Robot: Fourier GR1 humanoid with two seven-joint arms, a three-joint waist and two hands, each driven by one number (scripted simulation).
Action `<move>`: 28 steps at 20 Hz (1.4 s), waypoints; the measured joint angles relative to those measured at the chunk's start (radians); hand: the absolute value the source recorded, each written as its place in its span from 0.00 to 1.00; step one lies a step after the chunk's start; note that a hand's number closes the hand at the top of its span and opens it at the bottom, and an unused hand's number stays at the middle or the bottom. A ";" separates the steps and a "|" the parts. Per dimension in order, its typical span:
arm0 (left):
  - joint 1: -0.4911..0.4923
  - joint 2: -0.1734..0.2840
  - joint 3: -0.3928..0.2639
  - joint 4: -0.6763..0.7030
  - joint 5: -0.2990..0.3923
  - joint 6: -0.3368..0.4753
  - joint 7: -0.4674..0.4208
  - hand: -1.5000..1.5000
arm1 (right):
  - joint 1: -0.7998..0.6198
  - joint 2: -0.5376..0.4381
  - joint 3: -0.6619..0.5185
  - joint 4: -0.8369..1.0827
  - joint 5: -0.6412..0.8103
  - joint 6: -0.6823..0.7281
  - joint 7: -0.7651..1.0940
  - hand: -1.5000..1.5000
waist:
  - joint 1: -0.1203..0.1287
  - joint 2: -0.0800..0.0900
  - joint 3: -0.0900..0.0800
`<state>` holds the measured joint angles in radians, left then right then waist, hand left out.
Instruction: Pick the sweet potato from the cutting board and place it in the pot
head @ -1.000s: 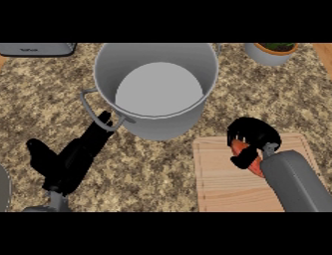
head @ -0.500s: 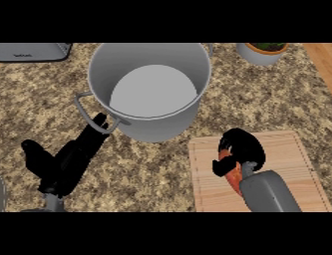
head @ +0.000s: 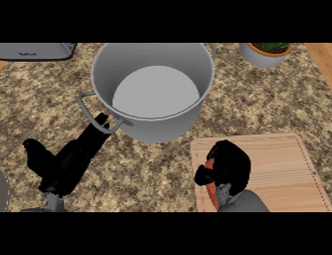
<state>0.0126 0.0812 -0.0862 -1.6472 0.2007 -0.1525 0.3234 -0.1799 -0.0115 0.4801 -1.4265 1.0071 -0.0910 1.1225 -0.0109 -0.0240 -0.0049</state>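
status: the right hand (head: 227,167) is curled over the sweet potato (head: 210,164), of which only orange slivers show under the black fingers; the sweet potato lies at the left part of the cutting board (head: 271,169), not visibly lifted. the pot (head: 154,89) holds nothing. judged remaining: lift, carry up and left, release inside the pot

clearance: the pot stands just beyond the board's upper left corner, its tall wall between hand and opening, so the carry likely needs height first. the left hand (head: 65,164) rests open on the counter (head: 286,104), fingertips near the pot handle (head: 91,107), outside the probable path
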 measured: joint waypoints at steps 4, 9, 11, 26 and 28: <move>0.002 -0.004 0.000 0.002 -0.002 0.006 0.002 0.50 | -0.016 -0.002 0.071 -0.086 0.142 -0.013 0.069 1.00 | -0.007 -0.005 -0.002; -0.001 -0.010 0.003 0.006 -0.006 0.017 0.002 0.50 | -0.053 -0.004 0.133 -0.236 0.299 0.005 0.108 1.00 | -0.018 -0.008 -0.002; 0.003 -0.012 -0.003 0.004 -0.010 0.017 -0.002 0.50 | -0.081 -0.004 0.150 -0.287 0.353 0.026 0.114 1.00 | -0.014 -0.007 -0.002; -0.029 -0.022 -0.033 0.003 -0.012 -0.003 0.006 0.50 | -0.418 -0.002 0.012 -0.401 0.382 0.143 0.121 1.00 | 0.048 0.017 0.000; -0.032 -0.022 -0.038 0.002 -0.011 -0.008 0.010 0.50 | -0.476 -0.002 -0.029 -0.359 0.358 0.152 0.122 1.00 | 0.058 0.020 0.000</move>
<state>-0.0195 0.0593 -0.1242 -1.6457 0.1901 -0.1604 0.3333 -0.6560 -0.0132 0.4508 -1.7850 1.3652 0.0611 1.2441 0.0469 -0.0040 -0.0047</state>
